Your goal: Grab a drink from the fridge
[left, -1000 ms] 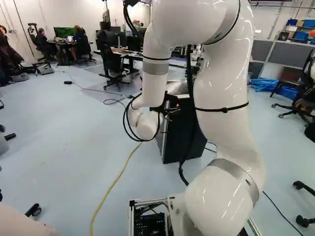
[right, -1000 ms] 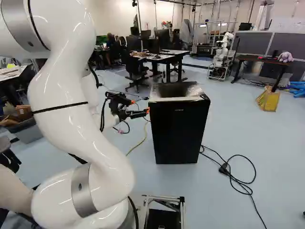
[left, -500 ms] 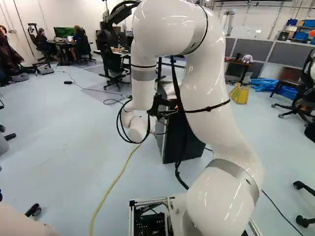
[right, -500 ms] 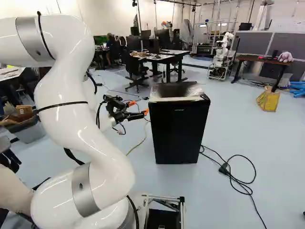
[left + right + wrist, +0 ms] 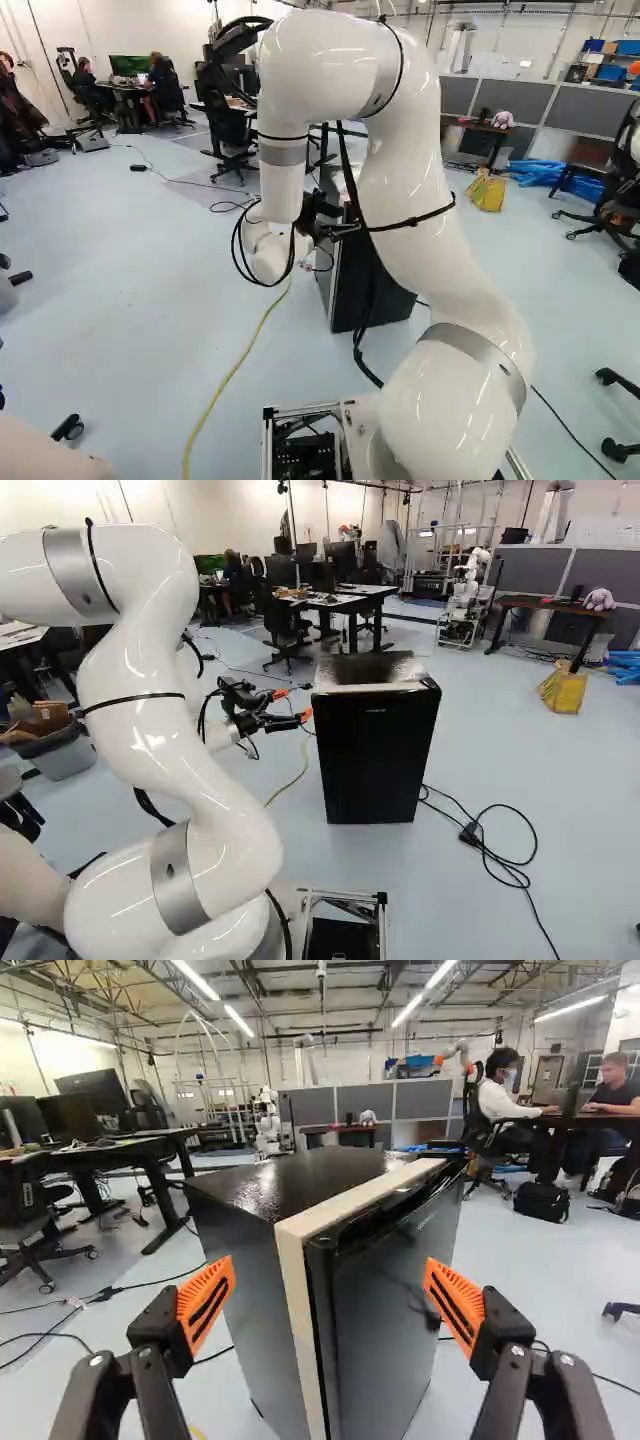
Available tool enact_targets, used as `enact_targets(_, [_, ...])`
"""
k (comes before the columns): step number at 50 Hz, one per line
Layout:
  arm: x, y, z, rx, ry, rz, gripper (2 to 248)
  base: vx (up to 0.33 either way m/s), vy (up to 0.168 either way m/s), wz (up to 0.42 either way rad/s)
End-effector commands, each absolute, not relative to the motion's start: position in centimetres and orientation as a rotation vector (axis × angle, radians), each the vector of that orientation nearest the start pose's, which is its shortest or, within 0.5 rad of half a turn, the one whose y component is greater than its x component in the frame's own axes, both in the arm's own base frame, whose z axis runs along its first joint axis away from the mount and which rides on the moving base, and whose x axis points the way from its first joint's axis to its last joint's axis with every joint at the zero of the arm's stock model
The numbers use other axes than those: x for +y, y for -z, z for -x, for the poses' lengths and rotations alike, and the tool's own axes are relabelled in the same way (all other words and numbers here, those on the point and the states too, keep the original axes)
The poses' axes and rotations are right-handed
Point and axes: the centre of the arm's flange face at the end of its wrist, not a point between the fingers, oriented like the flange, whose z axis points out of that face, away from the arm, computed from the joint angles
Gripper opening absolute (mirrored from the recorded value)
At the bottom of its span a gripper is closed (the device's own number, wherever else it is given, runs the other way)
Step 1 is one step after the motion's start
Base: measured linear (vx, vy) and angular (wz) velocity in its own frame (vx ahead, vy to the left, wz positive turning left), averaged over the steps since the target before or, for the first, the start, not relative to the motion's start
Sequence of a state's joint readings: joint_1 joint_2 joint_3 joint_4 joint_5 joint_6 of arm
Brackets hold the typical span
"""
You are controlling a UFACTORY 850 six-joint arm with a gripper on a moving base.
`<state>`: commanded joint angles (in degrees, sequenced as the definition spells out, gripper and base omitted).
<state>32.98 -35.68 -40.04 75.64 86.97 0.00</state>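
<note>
In the right base view my gripper [image 5: 293, 704] is just beside the left edge of the black fridge [image 5: 375, 755], near the top of its front. The left base view shows the gripper [image 5: 332, 226] partly behind the arm, by the fridge's upper part. Seen from the wrist, the gripper [image 5: 326, 1292] stands wide open with orange pads [image 5: 207, 1298], the fridge's near corner ahead between them. A pale strip [image 5: 302, 1305] runs between the fridge body [image 5: 250, 1295] and its closed door [image 5: 385, 1300]. Nothing is gripped. No drink shows.
A black cable [image 5: 500, 855] lies on the floor right of the fridge, a yellow one [image 5: 235, 365] left of it. Desks [image 5: 345, 602] and chairs stand behind. Another robot [image 5: 465, 605] and a yellow bag [image 5: 565, 690] are farther back.
The arm has drawn back, its upper part shifting left in the left base view, and the gripper has turned slightly in place by the fridge's edge. Base and fridge have not moved.
</note>
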Motion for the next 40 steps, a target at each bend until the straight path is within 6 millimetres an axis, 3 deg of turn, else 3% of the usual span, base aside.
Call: enact_targets(40, [15.4, -25.9, -42.9, 1.219, 2.381, 2.451, 247, 0.000, 0.000, 0.000])
